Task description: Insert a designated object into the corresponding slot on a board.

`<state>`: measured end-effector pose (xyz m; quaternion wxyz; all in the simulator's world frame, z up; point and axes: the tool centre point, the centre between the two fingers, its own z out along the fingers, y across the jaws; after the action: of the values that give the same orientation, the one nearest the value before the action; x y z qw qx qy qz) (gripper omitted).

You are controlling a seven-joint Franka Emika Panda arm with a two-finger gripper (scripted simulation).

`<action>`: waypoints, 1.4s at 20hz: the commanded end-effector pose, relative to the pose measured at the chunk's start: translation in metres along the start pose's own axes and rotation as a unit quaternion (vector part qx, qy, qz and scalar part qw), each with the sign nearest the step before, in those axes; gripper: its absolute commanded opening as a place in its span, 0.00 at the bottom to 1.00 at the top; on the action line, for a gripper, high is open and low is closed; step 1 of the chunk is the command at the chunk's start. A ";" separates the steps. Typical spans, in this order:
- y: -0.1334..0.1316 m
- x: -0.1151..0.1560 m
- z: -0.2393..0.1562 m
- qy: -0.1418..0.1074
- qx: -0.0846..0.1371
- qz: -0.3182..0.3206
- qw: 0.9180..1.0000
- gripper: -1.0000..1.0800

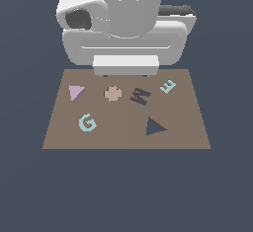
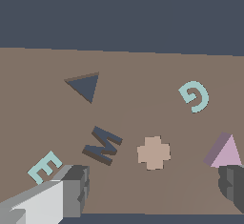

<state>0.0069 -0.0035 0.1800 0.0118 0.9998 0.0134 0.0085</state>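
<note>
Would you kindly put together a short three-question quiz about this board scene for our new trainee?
1. True or false: the pink triangle already sits in the dark triangular slot.
2. Multiple choice: in the exterior view, which piece lies between the pink triangle and the dark W-shaped cut-out? A) teal G B) tan cross C) teal E
3. Fill in: in the wrist view, the claw is ____, holding nothing.

Key: 1 false, it lies apart on the board. 2 B. 3 open.
</note>
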 end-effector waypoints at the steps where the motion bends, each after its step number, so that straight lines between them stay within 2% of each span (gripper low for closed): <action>1: 0.000 0.000 0.000 0.000 0.000 0.000 1.000 0.96; 6: 0.014 0.000 0.010 -0.001 0.000 0.022 1.000 0.96; 11: 0.055 -0.003 0.039 -0.003 0.001 0.091 0.996 0.96; 14: 0.091 -0.011 0.065 -0.006 0.003 0.152 0.988 0.96; 20: 0.151 -0.037 0.112 -0.010 0.006 0.258 0.966 0.96; 24: 0.169 -0.049 0.128 -0.011 0.007 0.294 0.956 0.96; 28: 0.174 -0.052 0.133 -0.011 0.008 0.303 0.953 0.96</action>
<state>-0.0383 -0.1808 0.0512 0.0010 0.9577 -0.2876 -0.0007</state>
